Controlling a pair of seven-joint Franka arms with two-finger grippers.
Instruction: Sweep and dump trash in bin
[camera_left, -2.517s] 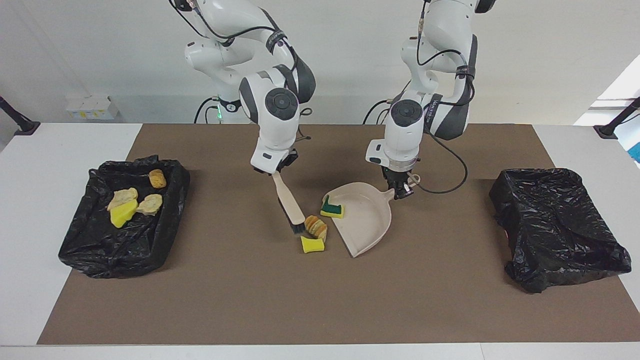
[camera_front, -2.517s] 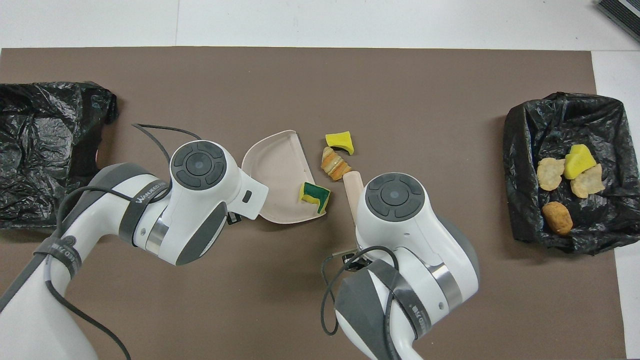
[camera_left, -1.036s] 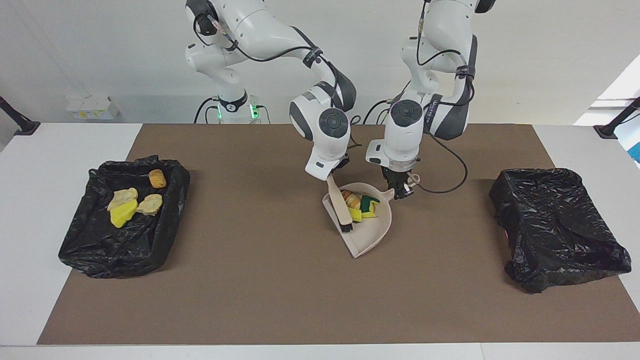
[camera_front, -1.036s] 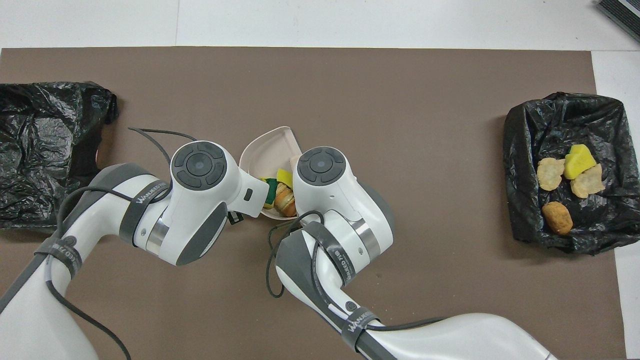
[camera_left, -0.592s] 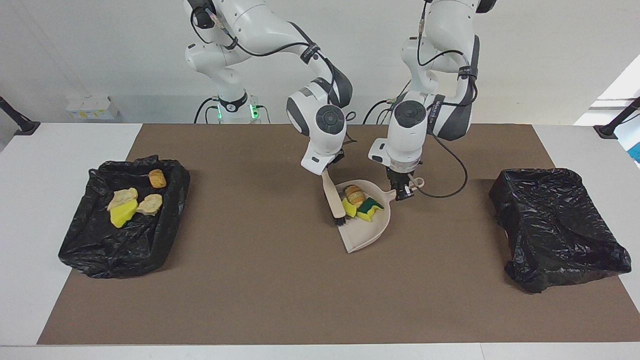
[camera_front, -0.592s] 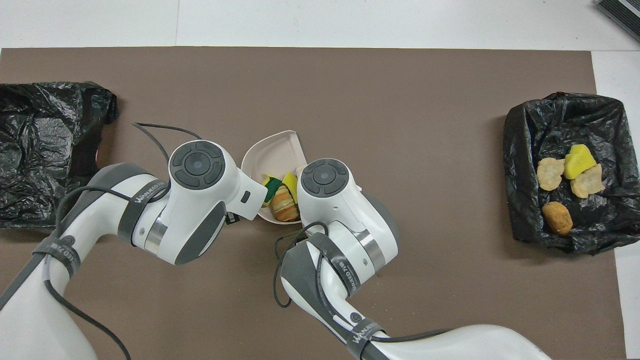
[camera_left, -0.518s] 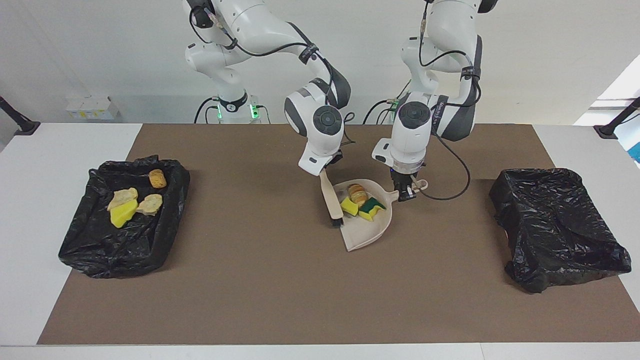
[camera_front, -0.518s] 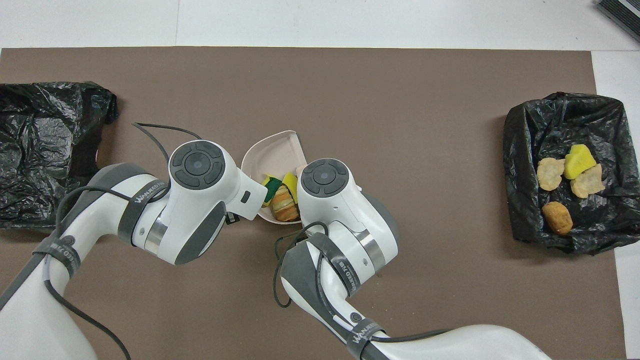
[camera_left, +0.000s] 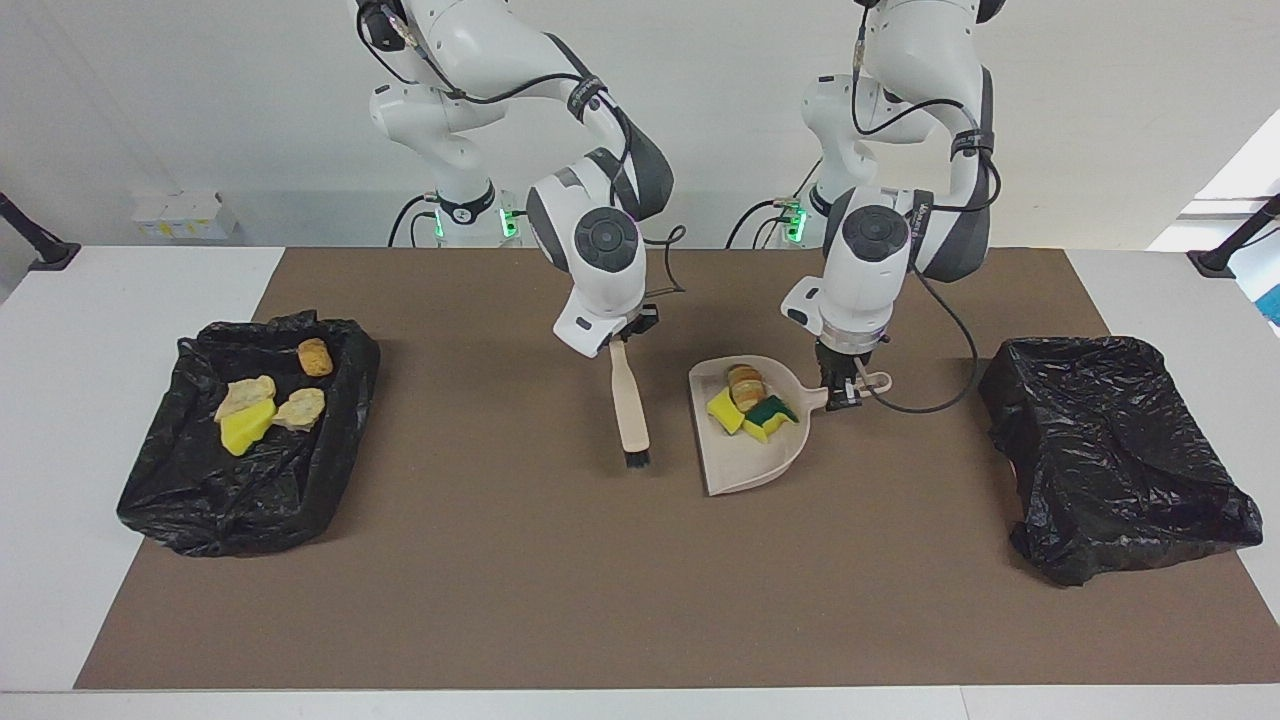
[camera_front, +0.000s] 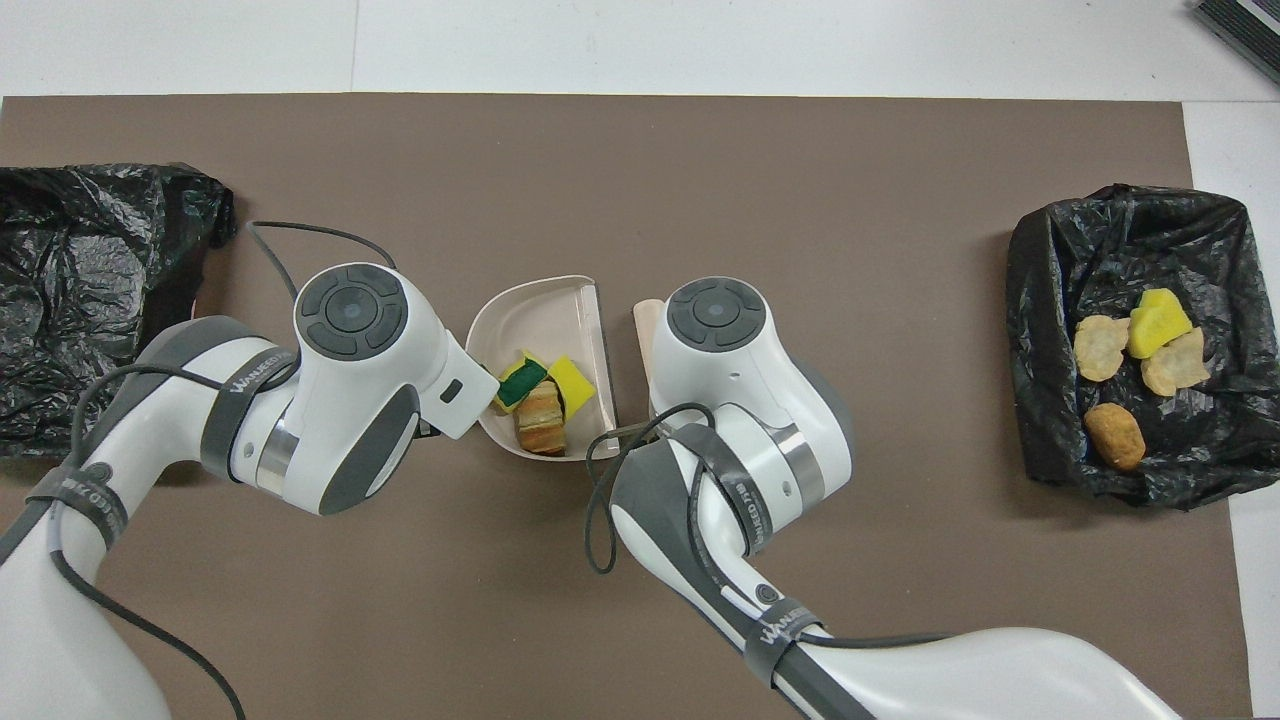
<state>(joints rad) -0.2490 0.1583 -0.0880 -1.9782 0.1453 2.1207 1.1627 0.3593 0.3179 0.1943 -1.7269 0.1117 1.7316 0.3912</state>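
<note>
While aloft, dustpan (camera_left: 752, 455) beside brush (camera_left: 630, 412)

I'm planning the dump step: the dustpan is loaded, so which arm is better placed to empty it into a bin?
The left arm, probably. Its left gripper is shut on the handle of the dustpan, which carries the scraps. The right gripper is shut on the brush beside the pan.

Both arms (camera_left: 600, 240) glossy white shells, dark grey joint bands, round grey caps. Black cables (camera_left: 930, 380) looped outside, strapped on. Small black pincers. Green lights at bases (camera_left: 505, 222).
</note>
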